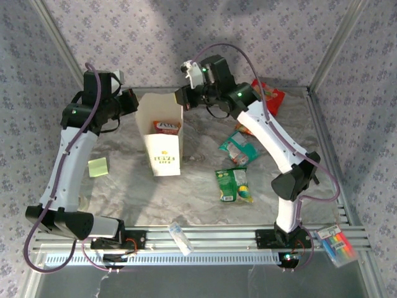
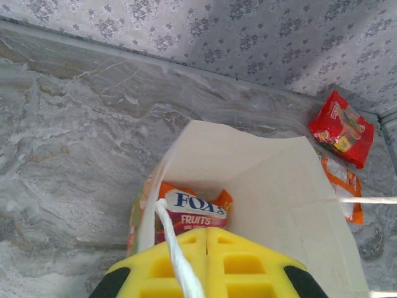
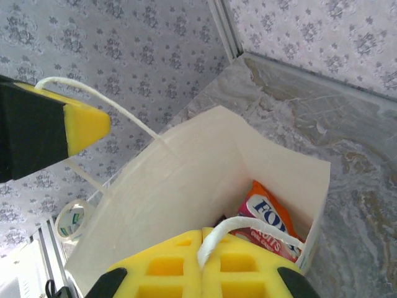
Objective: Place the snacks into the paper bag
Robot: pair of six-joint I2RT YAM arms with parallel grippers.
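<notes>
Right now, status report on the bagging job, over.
Left jaws shut on one cord handle, right jaws on the other. Paper bag upright, open, one Fox's packet inside. Green, teal, red, orange packets out on the table. Nothing over the mouth.

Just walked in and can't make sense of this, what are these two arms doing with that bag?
They are holding the paper bag open, upright on the table. The left end effector is shut on one cord handle, the right end effector on the other cord handle. One Fox's packet is inside; the green packet, teal packet, red packet and an orange packet lie outside on the table.
</notes>
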